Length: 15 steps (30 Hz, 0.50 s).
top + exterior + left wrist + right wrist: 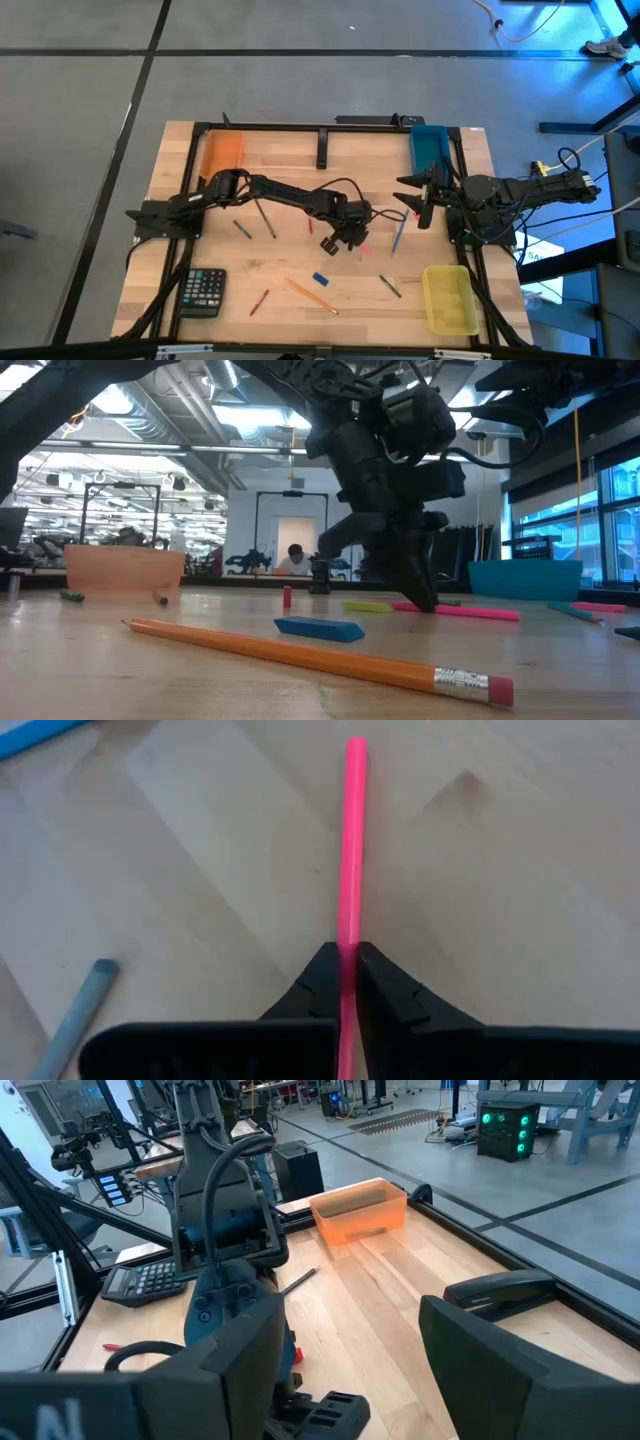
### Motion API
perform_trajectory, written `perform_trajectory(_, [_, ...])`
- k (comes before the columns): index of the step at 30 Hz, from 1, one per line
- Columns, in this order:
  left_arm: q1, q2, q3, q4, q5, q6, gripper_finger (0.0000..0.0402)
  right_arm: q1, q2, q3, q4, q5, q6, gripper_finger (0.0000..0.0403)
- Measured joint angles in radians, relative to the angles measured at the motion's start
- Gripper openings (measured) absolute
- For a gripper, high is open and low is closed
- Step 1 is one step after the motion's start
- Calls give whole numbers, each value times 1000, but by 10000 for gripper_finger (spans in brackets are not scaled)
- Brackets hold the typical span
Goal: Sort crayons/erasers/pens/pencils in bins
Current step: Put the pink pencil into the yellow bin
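At mid-worktop [300, 260]: left end effector [348, 960] pinched tight on pink pen [352, 840], gripped near 1 end, low against the wood, probably for a clean lift toward 1 of 3 bins. Right end effector [350, 1350] spread wide, empty, waiting by teal bin [428, 146].

We are seeing ceiling strip lights [150, 435] glowing behind the backlit, silhouetted left arm [385, 470]; near it, the orange pencil [320, 658] is blurring at close range.

Left gripper [425, 598] — jaws pinching pink pen [470, 612], blue eraser [320, 628] nearby
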Motion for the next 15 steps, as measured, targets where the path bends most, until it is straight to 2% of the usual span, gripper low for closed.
perform_trajectory(6, [0,-31,-5,-10,-45,-161,13,0,0,0,-3,38,-5,236])
perform_trajectory(12, [-1,-139,-6,-85,-263,-359,9,0,-1,0,-18,87,-1,236])
perform_trajectory(15, [-7,-189,-6,-147,-330,-488,13,1,-1,0,-19,87,1,236])
